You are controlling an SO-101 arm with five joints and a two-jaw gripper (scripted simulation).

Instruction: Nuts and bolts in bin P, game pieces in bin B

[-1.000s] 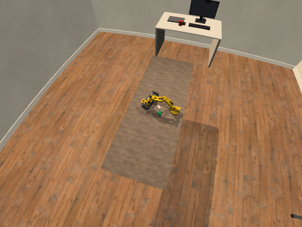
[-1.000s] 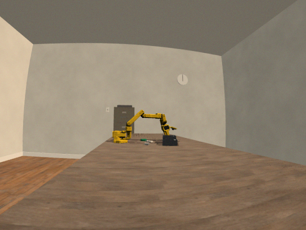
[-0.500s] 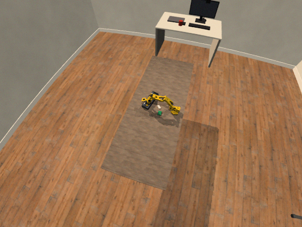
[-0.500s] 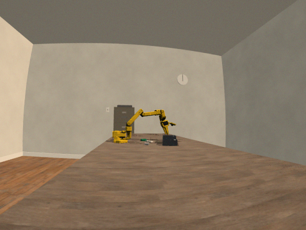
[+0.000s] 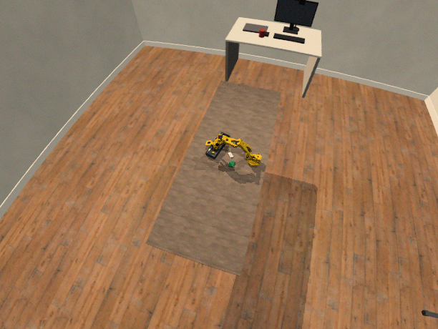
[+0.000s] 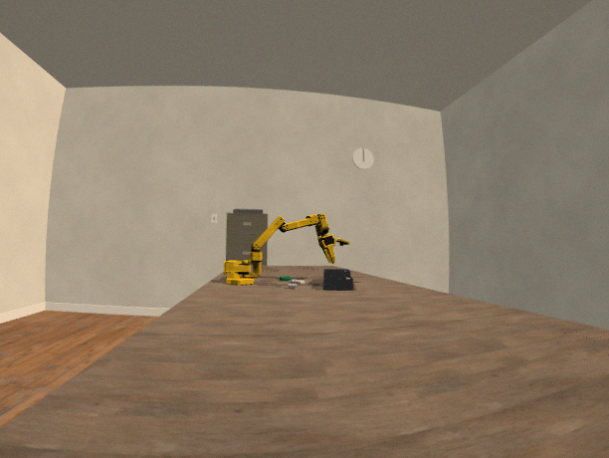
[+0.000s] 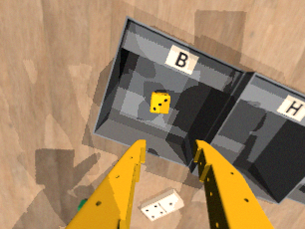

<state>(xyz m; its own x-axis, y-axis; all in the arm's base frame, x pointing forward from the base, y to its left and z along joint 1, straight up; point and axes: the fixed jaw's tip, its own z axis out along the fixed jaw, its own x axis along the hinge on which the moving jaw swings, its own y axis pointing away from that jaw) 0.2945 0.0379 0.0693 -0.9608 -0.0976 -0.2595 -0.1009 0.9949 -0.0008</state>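
In the wrist view my gripper (image 7: pixel 169 146) hangs above the near rim of the dark bin marked B (image 7: pixel 159 110). Its two yellow fingers stand a little apart with nothing between them. A yellow die (image 7: pixel 159 102) lies on the floor of bin B, beyond the fingertips. A white domino (image 7: pixel 160 205) lies on the mat just below the fingers, outside the bin. In the top view the gripper (image 5: pixel 215 144) is over the bins (image 5: pixel 215 151), and the domino (image 5: pixel 230 154) lies beside them. No bin marked P shows in any view.
A second bin marked H (image 7: pixel 269 144) adjoins bin B on the right. A green object (image 5: pixel 232 164) lies on the mat near the arm's base (image 5: pixel 255 159); its edge shows in the wrist view (image 7: pixel 82 203). A desk (image 5: pixel 273 37) stands far behind.
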